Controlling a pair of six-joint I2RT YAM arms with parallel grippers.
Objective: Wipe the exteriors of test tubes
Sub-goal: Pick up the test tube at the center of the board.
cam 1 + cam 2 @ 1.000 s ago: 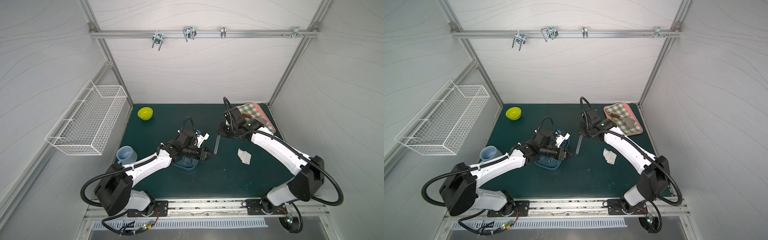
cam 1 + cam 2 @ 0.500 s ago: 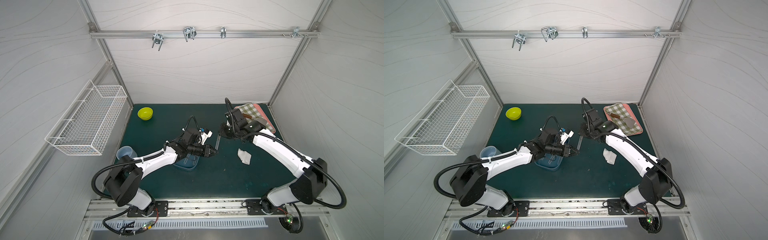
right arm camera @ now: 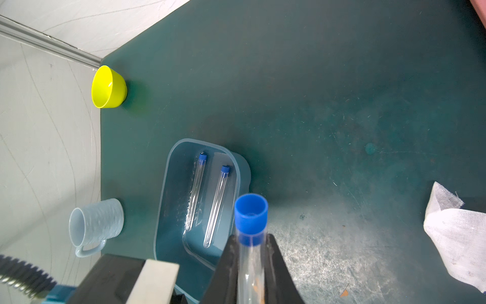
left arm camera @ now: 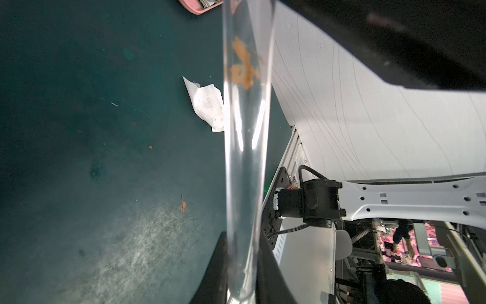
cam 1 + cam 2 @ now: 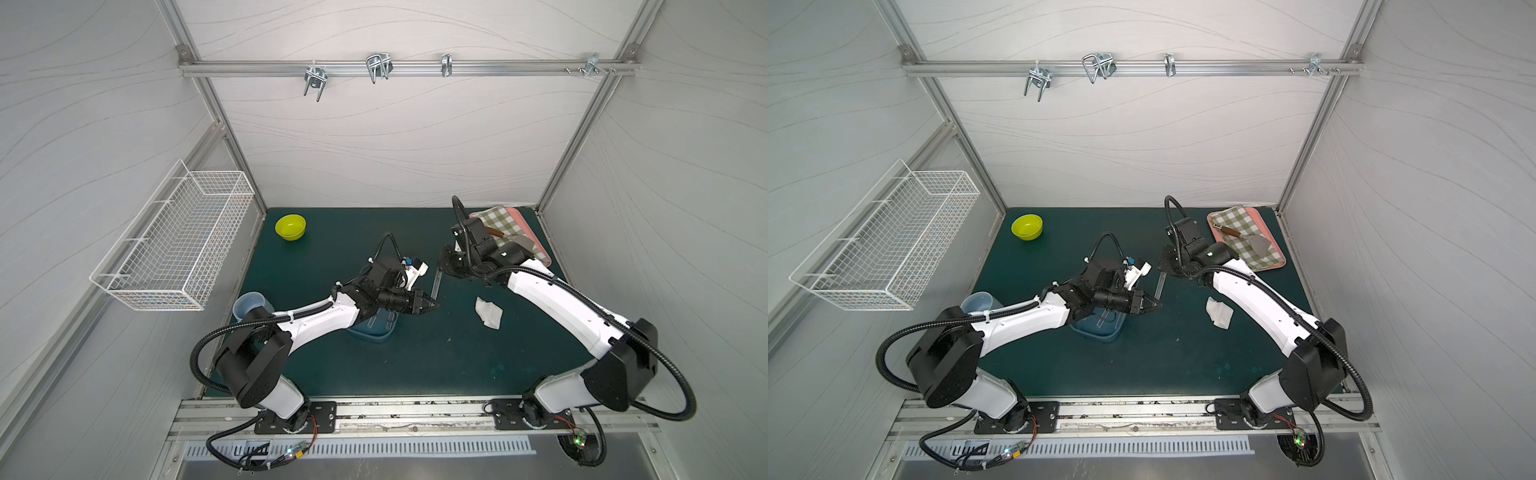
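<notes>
well, my right gripper (image 3: 251, 258) and my left gripper (image 4: 243, 265) are both closed on one long clear test tube with a blue cap (image 5: 435, 283), held above the dark green mat (image 5: 374, 365), the right near the cap, the left near the rounded end. if my arms pull or twist against each other, it may crack or slip (the crumpled white gauze wipe (image 5: 488, 312) lies ungripped nearby).

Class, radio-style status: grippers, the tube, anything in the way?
Left gripper, right gripper: both shut on one test tube, off the mat. Orange smear on it. White wipe lies loose on mat; nothing blocking.
</notes>
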